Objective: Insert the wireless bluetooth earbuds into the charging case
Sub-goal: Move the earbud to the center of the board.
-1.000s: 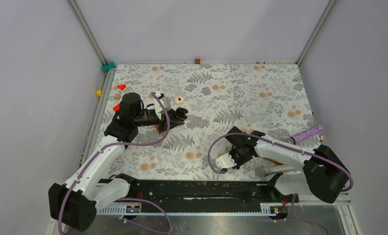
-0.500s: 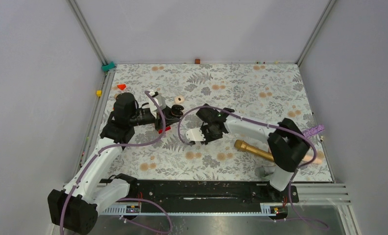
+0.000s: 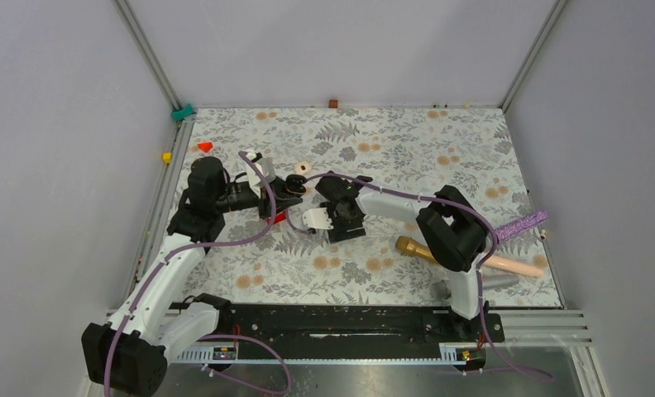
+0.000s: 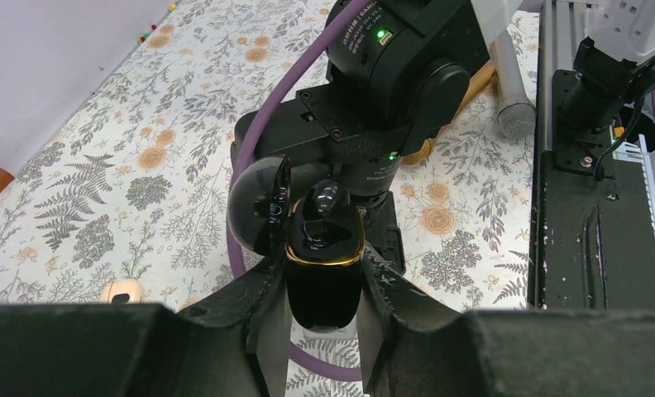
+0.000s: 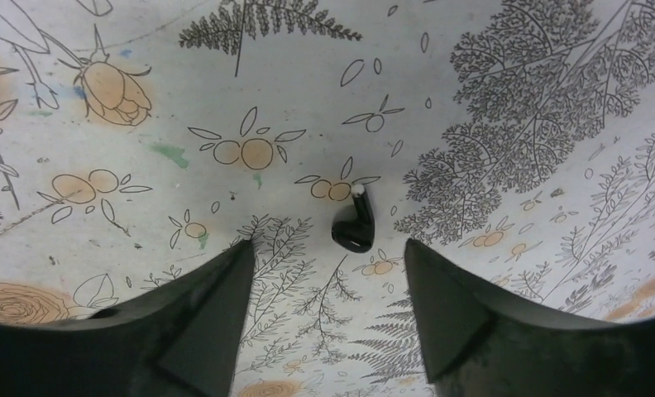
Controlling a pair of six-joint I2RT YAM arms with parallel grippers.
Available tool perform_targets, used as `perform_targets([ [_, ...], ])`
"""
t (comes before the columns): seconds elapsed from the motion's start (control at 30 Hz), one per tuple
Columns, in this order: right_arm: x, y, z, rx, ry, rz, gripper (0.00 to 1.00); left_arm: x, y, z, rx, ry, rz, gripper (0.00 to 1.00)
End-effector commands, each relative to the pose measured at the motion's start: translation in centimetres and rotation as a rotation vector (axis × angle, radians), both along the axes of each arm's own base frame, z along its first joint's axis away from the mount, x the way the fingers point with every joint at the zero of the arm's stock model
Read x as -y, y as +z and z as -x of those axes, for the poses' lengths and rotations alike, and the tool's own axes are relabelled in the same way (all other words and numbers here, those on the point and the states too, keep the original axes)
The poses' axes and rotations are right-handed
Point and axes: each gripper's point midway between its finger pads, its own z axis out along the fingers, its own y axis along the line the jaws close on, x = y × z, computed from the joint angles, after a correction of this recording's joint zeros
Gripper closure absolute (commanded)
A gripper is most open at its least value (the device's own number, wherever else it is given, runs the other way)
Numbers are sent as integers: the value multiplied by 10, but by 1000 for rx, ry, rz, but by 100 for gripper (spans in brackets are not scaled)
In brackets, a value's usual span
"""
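Left claw clamps the open black charging case; right claw, jaws apart, hangs over a black earbud on the tabletop.

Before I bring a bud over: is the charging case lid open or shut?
Open. The domed lid is hinged back beside the charging case, exposing its gold rim, in the left gripper.

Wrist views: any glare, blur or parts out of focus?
Left wrist: glossy charging case sharp with small glints; left end effector fingers dark and soft. Right wrist: black earbud and cloth crisp; right end effector fingers underexposed, edges soft.
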Motion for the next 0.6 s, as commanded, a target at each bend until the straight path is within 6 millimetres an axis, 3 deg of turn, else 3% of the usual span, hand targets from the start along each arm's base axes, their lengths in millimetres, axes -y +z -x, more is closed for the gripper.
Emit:
perform_targets([
  [0.0,-6,30,-5,46,-56,-58,21,2,20,4,73,-32,35,100],
  [0.1,0,54,0,45,-115,-136,14,1,22,3,73,-23,41,100],
  [0.17,6,75,5,29,-186,-219,1,0,22,2,73,-16,43,100],
  [0.37,26,135,3,-109,-503,-521,0,0,23,0,79,-12,44,100],
  [0.43,29,143,-5,-161,-663,-582,1,-1,23,-1,81,-7,42,100],
  [0.57,10,135,-6,-475,-911,-622,1,-2,22,-2,76,1,40,100],
])
